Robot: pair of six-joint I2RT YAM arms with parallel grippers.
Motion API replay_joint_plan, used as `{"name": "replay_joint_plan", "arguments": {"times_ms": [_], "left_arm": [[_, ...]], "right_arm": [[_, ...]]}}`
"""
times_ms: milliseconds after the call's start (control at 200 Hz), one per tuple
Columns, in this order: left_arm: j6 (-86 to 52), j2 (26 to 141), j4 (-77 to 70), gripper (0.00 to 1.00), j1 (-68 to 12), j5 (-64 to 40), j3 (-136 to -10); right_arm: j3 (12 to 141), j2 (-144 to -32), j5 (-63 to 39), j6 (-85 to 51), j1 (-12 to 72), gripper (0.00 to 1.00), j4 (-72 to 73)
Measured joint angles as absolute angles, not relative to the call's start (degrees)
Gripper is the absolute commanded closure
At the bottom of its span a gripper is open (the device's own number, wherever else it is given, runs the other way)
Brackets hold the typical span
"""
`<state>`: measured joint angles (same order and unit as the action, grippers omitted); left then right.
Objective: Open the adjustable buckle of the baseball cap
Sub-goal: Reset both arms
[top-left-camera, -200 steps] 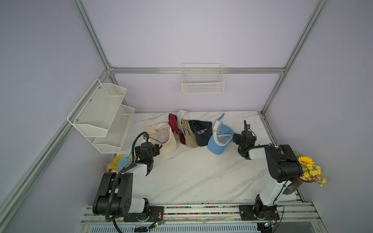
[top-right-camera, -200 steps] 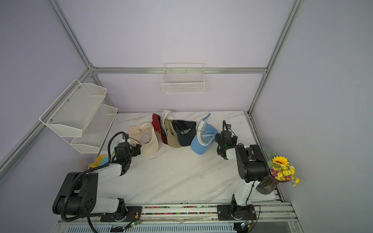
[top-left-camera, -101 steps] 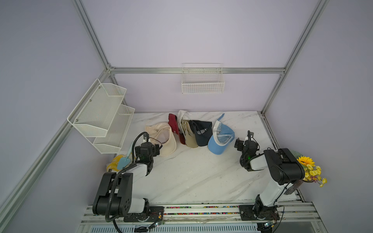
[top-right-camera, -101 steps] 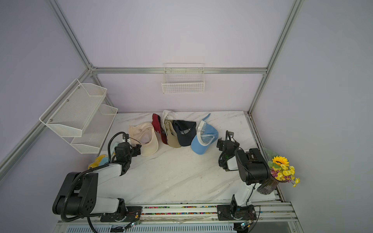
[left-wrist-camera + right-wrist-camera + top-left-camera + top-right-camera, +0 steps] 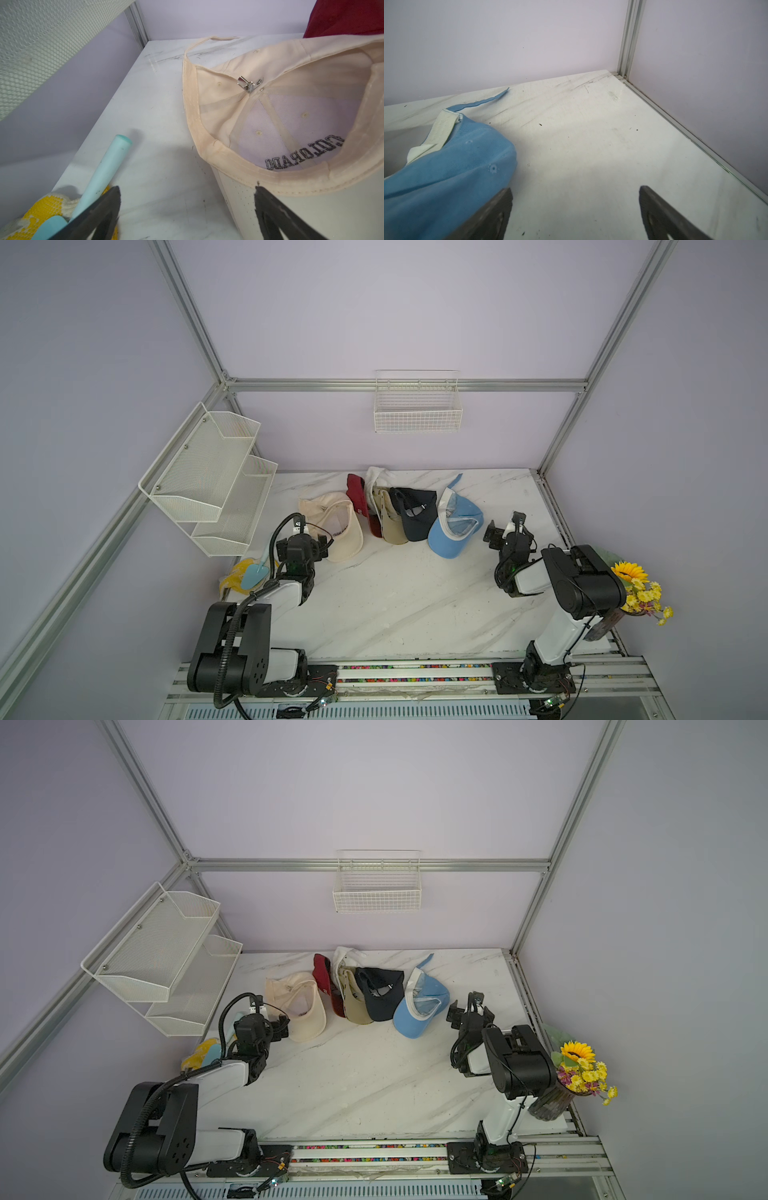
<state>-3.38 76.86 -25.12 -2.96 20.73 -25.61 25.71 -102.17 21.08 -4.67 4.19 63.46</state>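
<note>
A row of baseball caps lies at the back of the marble table (image 5: 395, 605). The beige cap (image 5: 332, 526) lies upside down at the left end, with a small metal buckle (image 5: 248, 83) resting on its inner crown and a thin strap (image 5: 209, 39) behind it. My left gripper (image 5: 322, 541) (image 5: 187, 195) is open beside the beige cap's brim, holding nothing. The light blue cap (image 5: 455, 531) (image 5: 446, 176) ends the row on the right; its strap (image 5: 483, 101) lies loose on the table. My right gripper (image 5: 504, 524) (image 5: 575, 193) is open and empty just right of it.
Red (image 5: 359, 497), khaki (image 5: 390, 522) and black (image 5: 415, 518) caps overlap mid-row. A yellow cloth (image 5: 237, 578) with a teal tool (image 5: 104, 172) lies by the left arm. A two-tier mesh shelf (image 5: 208, 481), a wall basket (image 5: 417, 410) and a sunflower vase (image 5: 636, 593) border the table.
My right gripper has drawn back a little from the light blue cap toward the front right, open throughout. The left arm and the caps have not moved.
</note>
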Motion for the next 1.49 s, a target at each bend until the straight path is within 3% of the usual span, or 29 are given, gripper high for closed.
{"name": "replay_joint_plan", "arguments": {"times_ms": [825, 1230, 1495], "left_arm": [[-2.2, 84.42, -28.73, 0.0, -2.96, 20.56, -27.38], [-1.8, 89.12, -45.91, 0.0, -2.39, 19.29, -23.11], [-1.8, 89.91, -49.06, 0.0, -2.31, 18.63, -22.68]], "right_arm": [[25.71, -102.17, 21.08, -4.67, 4.19, 0.03, 63.51], [25.71, -102.17, 21.08, -4.67, 4.19, 0.03, 63.51], [25.71, -102.17, 21.08, -4.67, 4.19, 0.03, 63.51]]}}
